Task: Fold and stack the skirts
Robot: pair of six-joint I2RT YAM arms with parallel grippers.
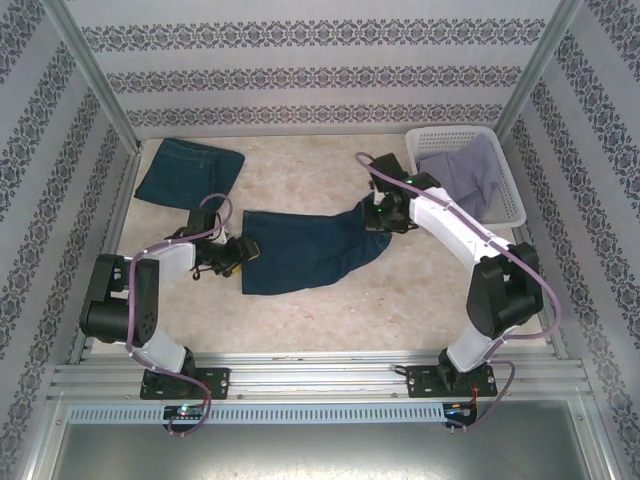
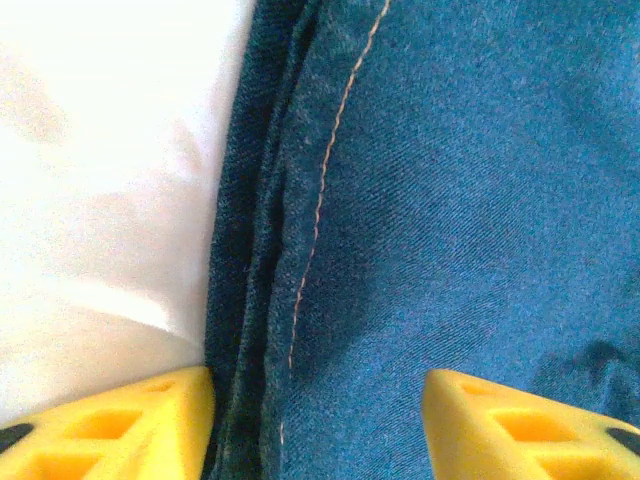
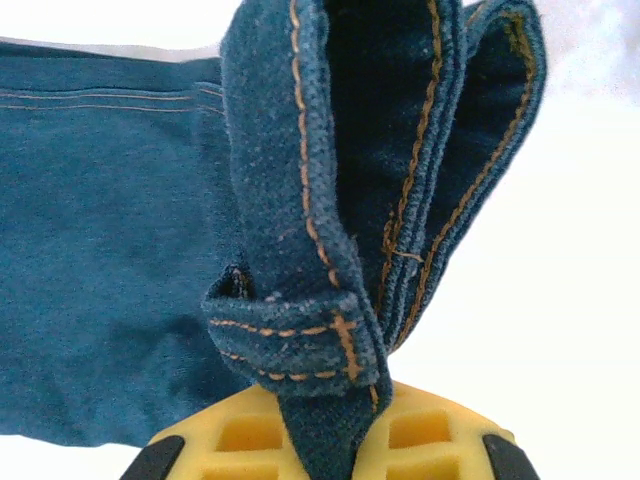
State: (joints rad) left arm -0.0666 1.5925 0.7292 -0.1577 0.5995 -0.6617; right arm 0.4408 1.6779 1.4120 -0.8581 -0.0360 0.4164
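On the top camera, you have the spread dark blue denim skirt (image 1: 305,250) lying mid-table on the pale marbled table (image 1: 400,300). Your left gripper (image 1: 235,255) is at its left edge and your right gripper (image 1: 385,215) at its far right corner, where the cloth rises off the surface. A folded dark blue denim skirt (image 1: 190,172) sits flat in the far left corner, well apart. At the far right, a light lavender-grey cloth skirt (image 1: 470,175) drapes in the white plastic lattice basket (image 1: 450,135).

Left wrist now: your left gripper (image 2: 320,400) straddles the skirt's stitched hem (image 2: 320,200). One yellow finger (image 2: 130,420) is over bare table (image 2: 100,150) and the other over denim (image 2: 470,200). The jaws stand partly apart, nothing pinched.

Right wrist: your right gripper (image 3: 330,440) is clamped tight on the skirt's waistband (image 3: 300,180), just at a belt loop (image 3: 290,340). The band stands up folded between the yellow fingers (image 3: 240,440), and the rest of the skirt (image 3: 100,250) trails away to the left.
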